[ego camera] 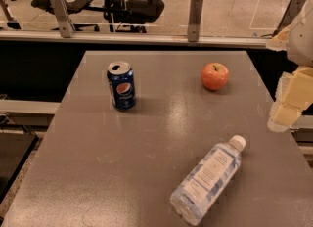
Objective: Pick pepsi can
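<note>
The pepsi can stands upright on the grey table, at the far left part of its top. It is dark blue with a silver top and a round red-white-blue logo facing me. My gripper shows as pale blocky parts at the right edge of the view, beside the table's right edge. It is far to the right of the can and holds nothing that I can see.
A red-orange apple sits at the far right of the table. A clear plastic water bottle lies on its side at the near right. A glass rail runs behind the table, with office chairs beyond.
</note>
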Robot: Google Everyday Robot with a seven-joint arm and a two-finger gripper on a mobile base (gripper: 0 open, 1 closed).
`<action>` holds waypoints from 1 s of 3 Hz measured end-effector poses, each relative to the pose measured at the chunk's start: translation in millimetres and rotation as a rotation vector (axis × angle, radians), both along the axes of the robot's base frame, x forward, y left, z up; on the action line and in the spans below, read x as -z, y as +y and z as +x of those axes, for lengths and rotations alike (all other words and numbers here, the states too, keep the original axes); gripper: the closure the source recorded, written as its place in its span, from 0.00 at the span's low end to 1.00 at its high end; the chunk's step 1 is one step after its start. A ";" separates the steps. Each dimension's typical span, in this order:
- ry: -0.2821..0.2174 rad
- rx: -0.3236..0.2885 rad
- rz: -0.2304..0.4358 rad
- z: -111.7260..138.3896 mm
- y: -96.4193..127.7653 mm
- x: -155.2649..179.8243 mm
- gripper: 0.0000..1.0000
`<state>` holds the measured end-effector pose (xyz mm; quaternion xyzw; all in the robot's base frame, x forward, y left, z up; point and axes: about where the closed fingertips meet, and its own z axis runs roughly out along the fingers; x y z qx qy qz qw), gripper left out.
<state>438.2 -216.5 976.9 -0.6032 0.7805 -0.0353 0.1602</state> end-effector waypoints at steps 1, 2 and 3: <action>0.000 0.000 0.000 0.0 0.0 0.0 0.00; 0.008 -0.013 0.037 8.6 11.1 0.1 0.00; 0.006 -0.059 0.124 34.2 50.9 3.4 0.00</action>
